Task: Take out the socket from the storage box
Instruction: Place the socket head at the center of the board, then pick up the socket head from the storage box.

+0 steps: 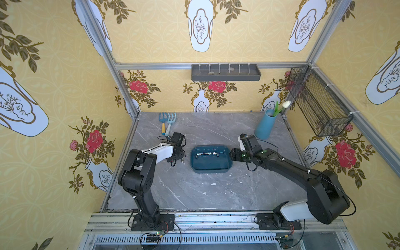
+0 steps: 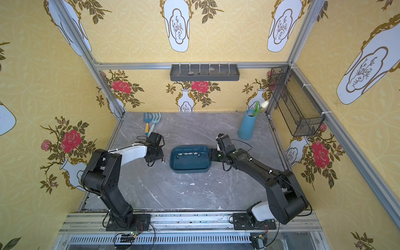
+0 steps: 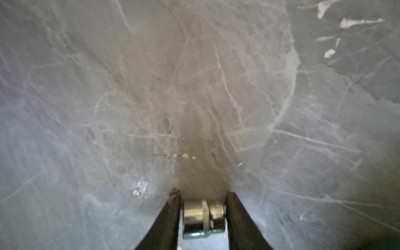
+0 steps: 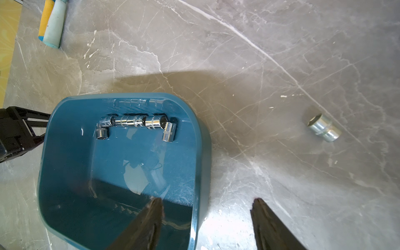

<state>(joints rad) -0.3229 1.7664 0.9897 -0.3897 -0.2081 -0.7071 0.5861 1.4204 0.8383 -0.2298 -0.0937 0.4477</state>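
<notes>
The storage box point(image 1: 211, 167) point(image 2: 190, 167) is a dark teal tub at mid-table. Several chrome sockets point(image 1: 206, 154) point(image 4: 134, 122) lie in a row along its far wall. My left gripper point(image 1: 178, 160) point(image 3: 202, 194) is down at the tabletop left of the box. One socket point(image 3: 203, 216) lies on its side between its fingers, with a thin gap on one side. My right gripper point(image 1: 231, 154) point(image 4: 207, 201) is open astride the box's right wall point(image 4: 194, 216), one finger inside and one outside, touching nothing. Another socket point(image 4: 323, 127) lies loose on the table to the right of the box.
Two garden hand tools point(image 1: 167, 124) lie at the far left of the marble table point(image 1: 194, 190). A blue vase with a white tulip point(image 1: 265, 125) stands far right. A grey wall tray point(image 1: 226, 72) and a black mesh basket point(image 1: 318, 101) hang on the walls.
</notes>
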